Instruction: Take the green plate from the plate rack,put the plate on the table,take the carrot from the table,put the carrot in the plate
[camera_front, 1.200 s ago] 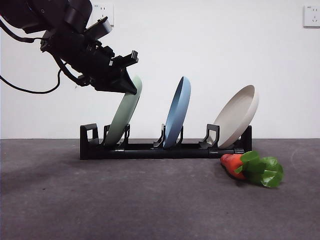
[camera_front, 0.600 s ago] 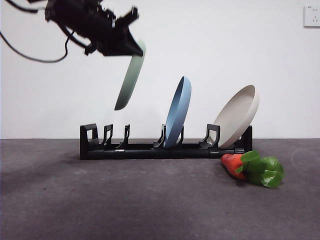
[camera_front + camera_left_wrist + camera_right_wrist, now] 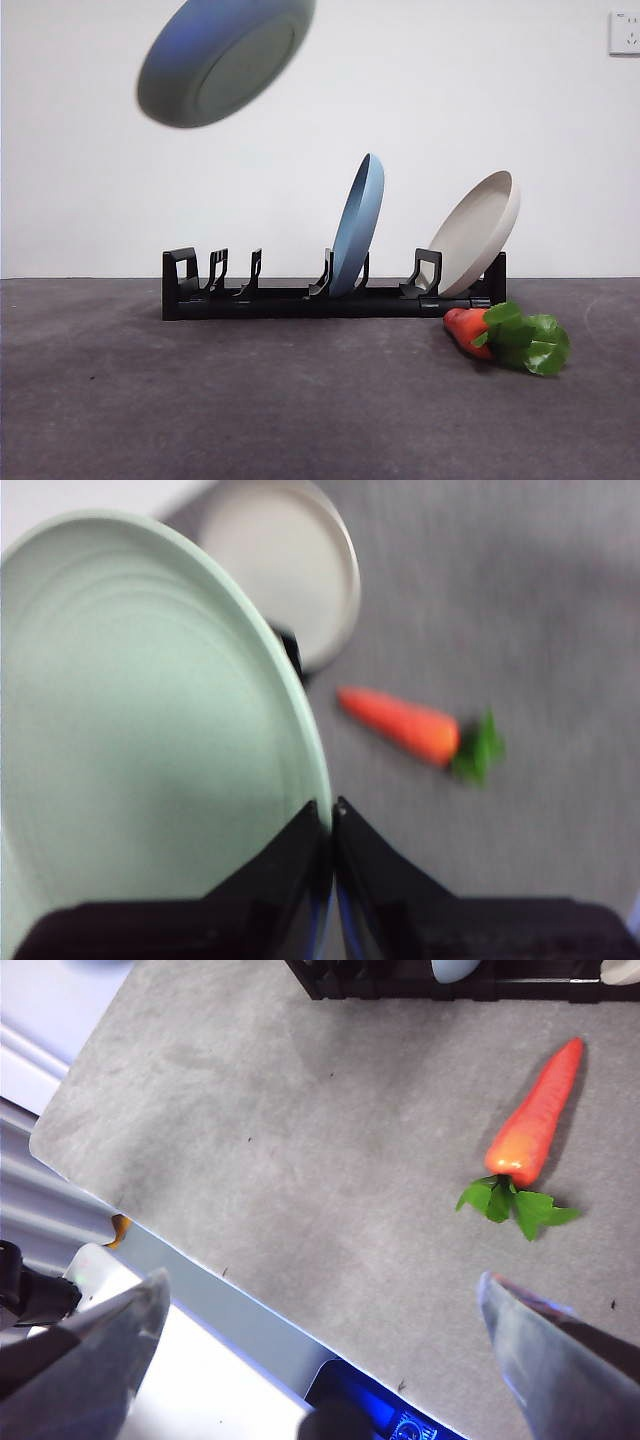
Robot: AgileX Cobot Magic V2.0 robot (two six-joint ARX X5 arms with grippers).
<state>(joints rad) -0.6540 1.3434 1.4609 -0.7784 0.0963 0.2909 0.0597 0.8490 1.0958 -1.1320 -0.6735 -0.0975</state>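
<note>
The green plate (image 3: 225,60) hangs blurred high at the upper left of the front view, well above the plate rack (image 3: 330,297), its underside turned toward the camera. My left gripper (image 3: 330,825) is shut on the rim of the green plate (image 3: 150,710); the arm itself is out of the front view. The carrot (image 3: 500,335) lies on the table (image 3: 200,400) in front of the rack's right end, also seen as the carrot (image 3: 405,725) and the carrot (image 3: 530,1130). My right gripper (image 3: 322,1295) is open, raised over the table short of the carrot.
A blue plate (image 3: 357,225) and a beige plate (image 3: 478,232) stand in the rack's middle and right slots. The rack's left slots hold nothing. The table's near edge (image 3: 150,1225) runs diagonally below the right gripper.
The green plate has gone from leaning in the rack's left slot to high above it and has tipped over. The dark arm has left the front view.
</note>
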